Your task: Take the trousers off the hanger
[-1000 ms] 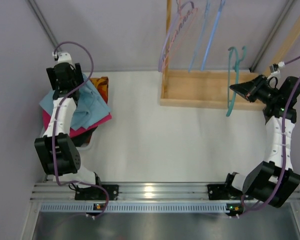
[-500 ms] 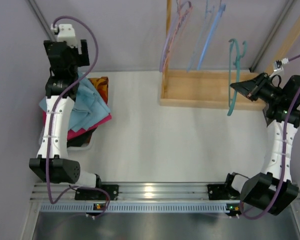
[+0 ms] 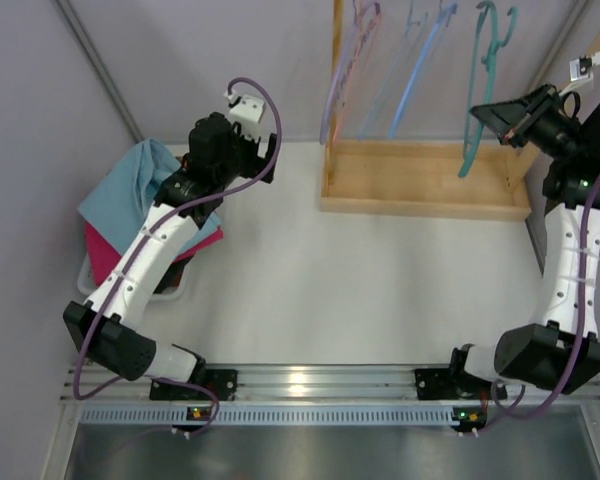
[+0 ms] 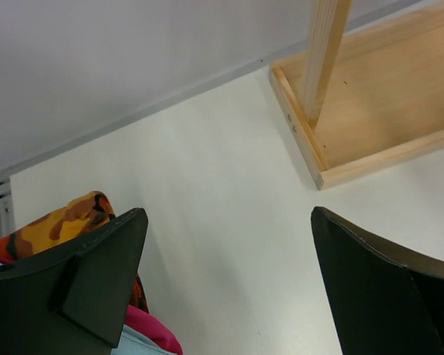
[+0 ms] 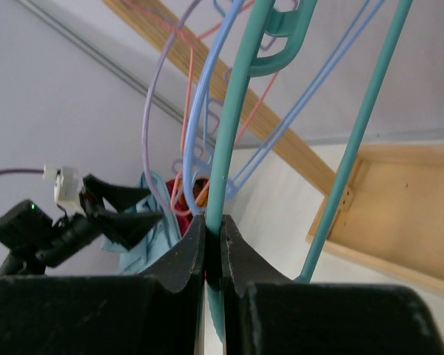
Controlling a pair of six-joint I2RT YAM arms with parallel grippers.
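Trousers (image 3: 125, 190) of soft light blue-teal fabric are lying crumpled at the far left of the white table (image 3: 310, 290). They are resting on top of a magenta-pink cloth (image 3: 102, 255), whose edges are showing beneath them. An orange-brown patterned cloth (image 4: 59, 225) is lying just beside this pile, as the left wrist view shows.

The left gripper (image 4: 228, 222) is hovering above the bare table to the right of the pile. Its two black fingers (image 4: 111, 266) are standing wide apart and are grasping nothing.

Farther right, a pale wooden rack (image 3: 420, 180) with a flat tray base and an upright post is standing against the back wall. Thin plastic hangers are hanging above it:
- a pink-lilac hanger (image 3: 335, 85) nearest the post;
- light blue hangers (image 3: 423, 70) just beside it.

At the far right, the thin teal-green plastic hanger (image 5: 233, 126) with a curved hook is hanging upright over the right end of the rack. The right gripper (image 5: 213, 229) is raised well above the table. Its jaws are clenching one slim bar of this hanger, as the right wrist view shows close up. The trousers are lying well apart from the teal-green hanger, on the opposite side of the table.
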